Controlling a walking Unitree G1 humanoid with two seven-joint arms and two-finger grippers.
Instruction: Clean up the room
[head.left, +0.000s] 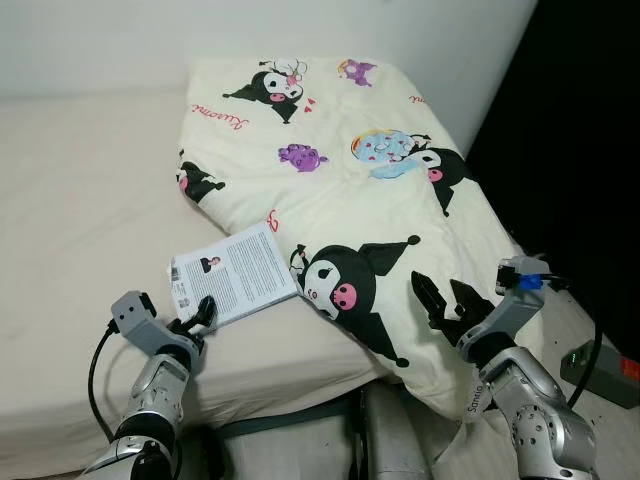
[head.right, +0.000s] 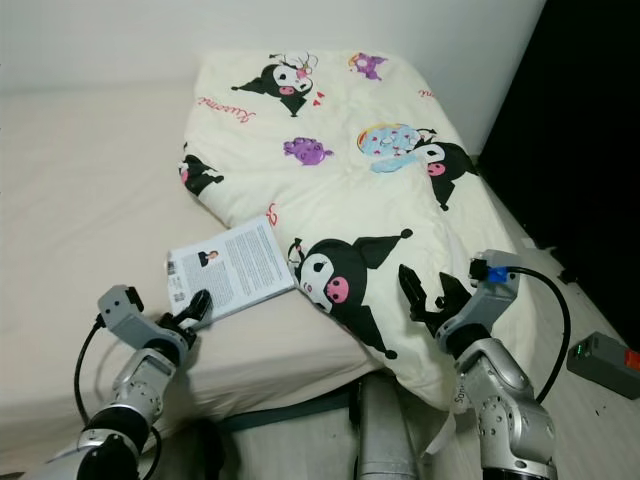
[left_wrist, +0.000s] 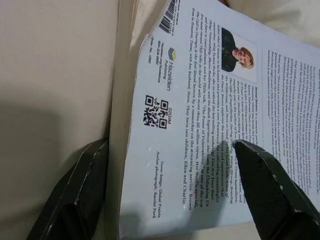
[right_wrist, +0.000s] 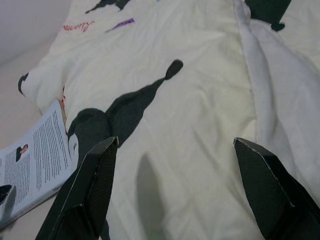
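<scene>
Left eye view: book (head.left: 234, 272) lies back cover up on the bed (head.left: 80, 250), long axis slanting toward the blanket (head.left: 380, 170); left gripper (head.left: 197, 318) spread astride its near corner, right gripper (head.left: 447, 300) spread above the blanket

Book (head.left: 235, 272): pale-blue back cover up, barcode and author photo visible, flat on bed's near left. Cartoon-print cream blanket (head.left: 370, 190): rumpled, right side, touching book's right edge.

A bed (head.left: 70, 300) with a plain beige sheet occupies most of the view. It stands against a bare white wall (head.left: 250, 30) at its far side. To the robot's right the room falls into deep shadow (head.left: 590, 120). A strip of pale floor (head.left: 610, 420) shows beside the bed's near right corner.
</scene>
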